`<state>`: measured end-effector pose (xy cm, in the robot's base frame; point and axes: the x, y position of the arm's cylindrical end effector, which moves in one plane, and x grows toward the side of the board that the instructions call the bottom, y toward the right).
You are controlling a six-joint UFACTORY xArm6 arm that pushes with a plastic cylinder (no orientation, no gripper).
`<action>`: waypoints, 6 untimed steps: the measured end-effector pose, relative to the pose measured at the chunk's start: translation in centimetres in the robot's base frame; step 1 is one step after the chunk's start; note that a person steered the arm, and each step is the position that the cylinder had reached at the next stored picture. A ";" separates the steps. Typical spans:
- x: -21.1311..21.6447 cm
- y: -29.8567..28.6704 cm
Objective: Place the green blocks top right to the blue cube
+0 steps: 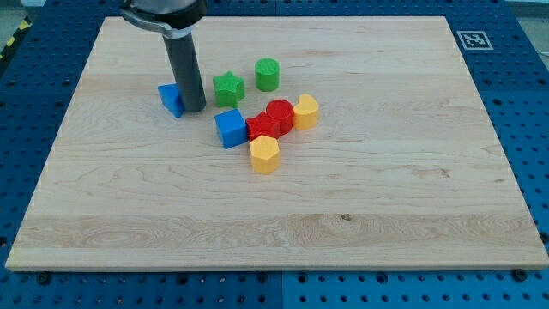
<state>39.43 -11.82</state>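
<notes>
The arm has no gripper, only my tip point(195, 109) resting against a small blue block point(172, 99) toward the tabletop's point(386, 197) far-left corner, while the green star point(228, 87) sits straight beyond the blue cube and the green cylinder point(268, 75) already sits up-right of it (apparently near their goal).

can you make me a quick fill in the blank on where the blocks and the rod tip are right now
My tip touches the right side of a ___ block.
The green star lies left of the green ___.
The blue cube sits left of the ___ blocks.
There are two ___ blocks.

Missing words: blue; cylinder; red; yellow
</notes>
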 end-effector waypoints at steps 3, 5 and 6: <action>-1.6 7.6; -4.3 7.6; -5.0 8.6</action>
